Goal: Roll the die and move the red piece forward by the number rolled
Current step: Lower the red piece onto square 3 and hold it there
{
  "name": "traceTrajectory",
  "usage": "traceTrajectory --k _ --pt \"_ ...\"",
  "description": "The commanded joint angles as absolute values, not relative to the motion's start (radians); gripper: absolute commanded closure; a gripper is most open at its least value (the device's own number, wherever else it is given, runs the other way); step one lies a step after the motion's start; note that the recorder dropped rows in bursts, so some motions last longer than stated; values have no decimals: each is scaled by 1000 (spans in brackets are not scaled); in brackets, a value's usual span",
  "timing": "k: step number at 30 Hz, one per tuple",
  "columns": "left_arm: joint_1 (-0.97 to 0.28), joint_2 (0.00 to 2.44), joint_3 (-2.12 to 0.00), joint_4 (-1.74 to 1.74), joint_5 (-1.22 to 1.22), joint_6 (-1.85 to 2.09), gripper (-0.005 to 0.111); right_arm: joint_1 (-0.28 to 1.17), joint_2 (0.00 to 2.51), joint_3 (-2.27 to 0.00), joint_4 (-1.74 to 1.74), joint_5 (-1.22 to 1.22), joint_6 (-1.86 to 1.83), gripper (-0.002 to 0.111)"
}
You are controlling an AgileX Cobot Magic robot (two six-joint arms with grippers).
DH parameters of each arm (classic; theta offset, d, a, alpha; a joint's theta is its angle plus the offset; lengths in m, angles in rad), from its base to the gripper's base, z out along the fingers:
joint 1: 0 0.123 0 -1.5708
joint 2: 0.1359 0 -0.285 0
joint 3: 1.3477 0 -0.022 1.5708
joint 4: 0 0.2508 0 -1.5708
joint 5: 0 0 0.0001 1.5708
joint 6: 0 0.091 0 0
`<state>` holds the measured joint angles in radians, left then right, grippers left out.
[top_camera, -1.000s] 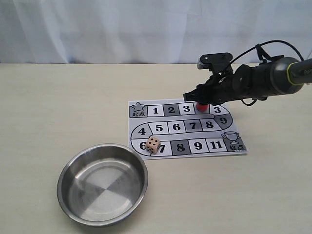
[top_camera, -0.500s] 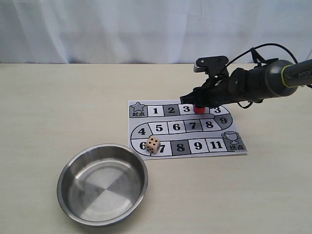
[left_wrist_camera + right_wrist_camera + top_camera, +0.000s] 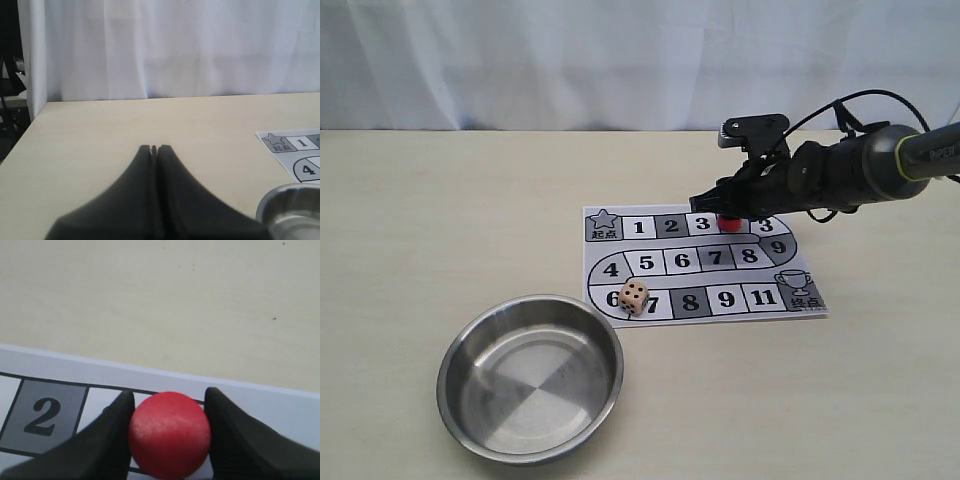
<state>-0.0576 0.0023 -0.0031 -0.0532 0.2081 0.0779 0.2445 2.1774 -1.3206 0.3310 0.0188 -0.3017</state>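
A pale counter [image 3: 440, 200] runs back to a white curtain [image 3: 620, 60]. On it lies a paper board [image 3: 682, 261] — a winding track of numbered squares, white and grey, with a star [image 3: 604, 218] at one end and a trophy cup [image 3: 792, 283] at the other. Just beside the board's lower-left corner in the exterior view sits a round steel bowl [image 3: 530, 385].

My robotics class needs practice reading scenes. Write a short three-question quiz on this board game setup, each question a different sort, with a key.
1. True or false: the die rests on the board, outside the metal bowl.
2. What sits between the fingers of the right gripper? A) the die B) the red piece C) nothing
3. Fill in: the jaws of the left gripper are ____.
Key: 1 true; 2 B; 3 shut.
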Motion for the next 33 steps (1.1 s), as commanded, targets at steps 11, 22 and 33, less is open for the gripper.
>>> traceTrajectory --k 11,22,33 --pt "-59 0 0 -55 198 78 107 245 2182 -1321 327 5 -298 79" --pt "-59 0 0 -55 198 78 107 245 2182 -1321 327 -6 -300 79" --pt "-59 0 0 -55 198 78 107 245 2182 -1321 327 -6 -300 79"
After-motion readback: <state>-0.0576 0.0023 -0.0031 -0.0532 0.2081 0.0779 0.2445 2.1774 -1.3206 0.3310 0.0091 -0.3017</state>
